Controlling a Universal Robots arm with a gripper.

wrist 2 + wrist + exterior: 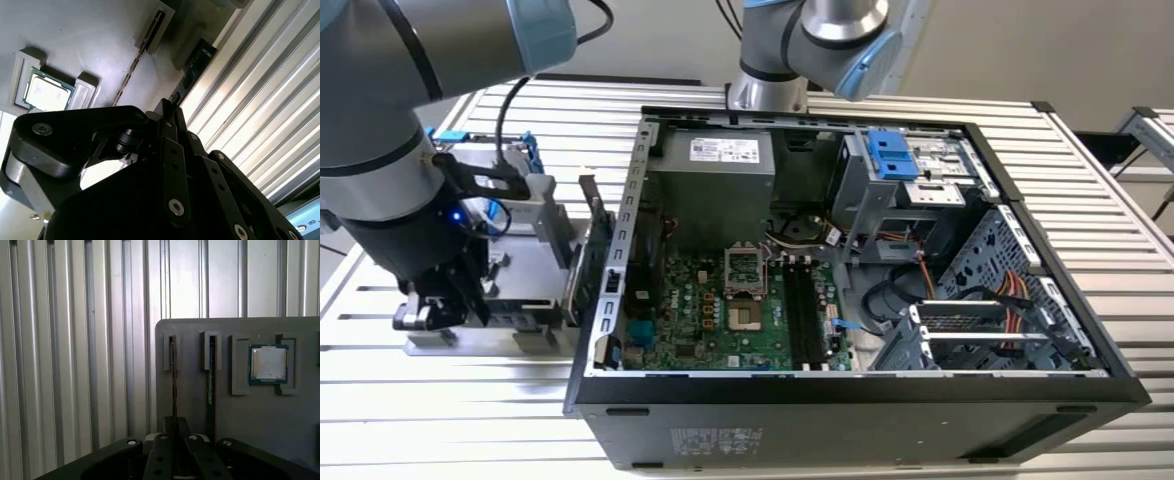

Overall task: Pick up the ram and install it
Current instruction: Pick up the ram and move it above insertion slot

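Ram (pixel 173 380) in grey holder (pixel 250 420) slot

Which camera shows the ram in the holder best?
The first wrist view: the ram stands edge-on in the holder, in line with the gripper. The second wrist view catches its far end beyond the gripper. In the exterior view the arm partly covers the holder.

Even bright light, glare on table slats (pixel 250 125) — wrist views darker, shadowed

Grey arm (pixel 380 170), blue caps (pixel 540 30), black gripper (pixel 447 300)
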